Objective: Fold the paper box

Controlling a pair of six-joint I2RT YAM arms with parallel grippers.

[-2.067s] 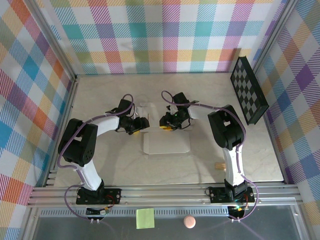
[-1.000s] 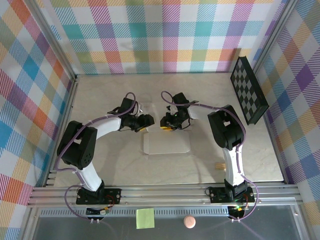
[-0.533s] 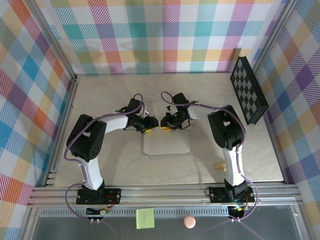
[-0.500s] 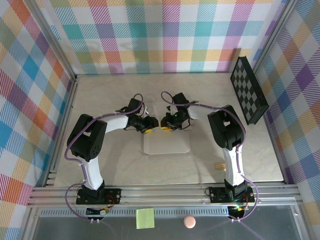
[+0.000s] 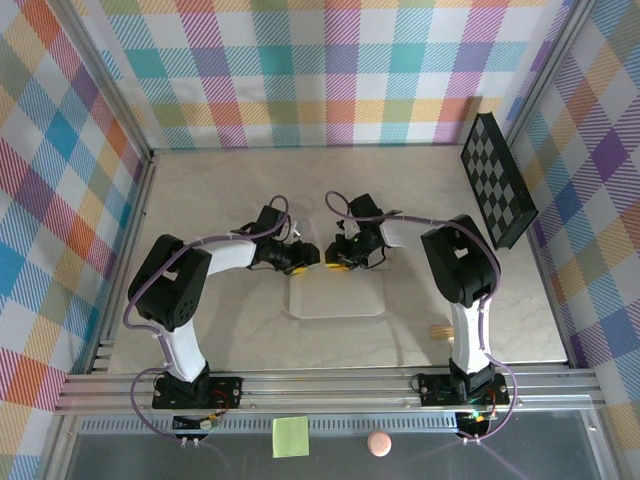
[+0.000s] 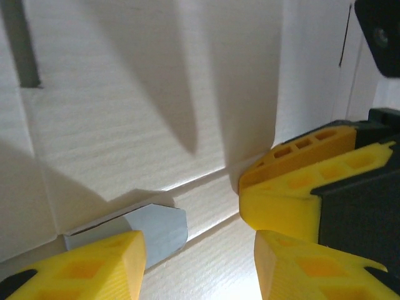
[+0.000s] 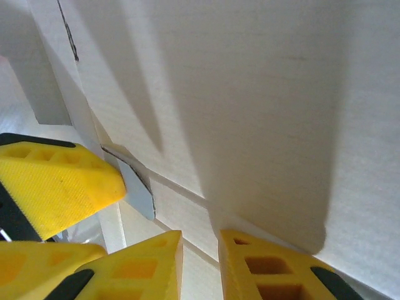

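Note:
The paper box lies flat and pale in the middle of the table. Both grippers are at the crease across its middle, tips nearly meeting. My left gripper hangs close over the ribbed card, its jaws well apart with nothing between them. A small grey-blue tab sticks out by its left finger. The right gripper's yellow fingers are beside it. My right gripper has its jaws a narrow gap apart above a crease, with the tab to its left.
A black checkerboard panel leans on the right wall. A small tan piece lies near the right arm's base. A yellow-green sticky note and a pink ball sit below the front rail. Plaid walls enclose the table.
My left gripper has swung right to the box's middle crease, where it nearly meets the right gripper. The box has slid slightly nearer. The right gripper has barely moved.

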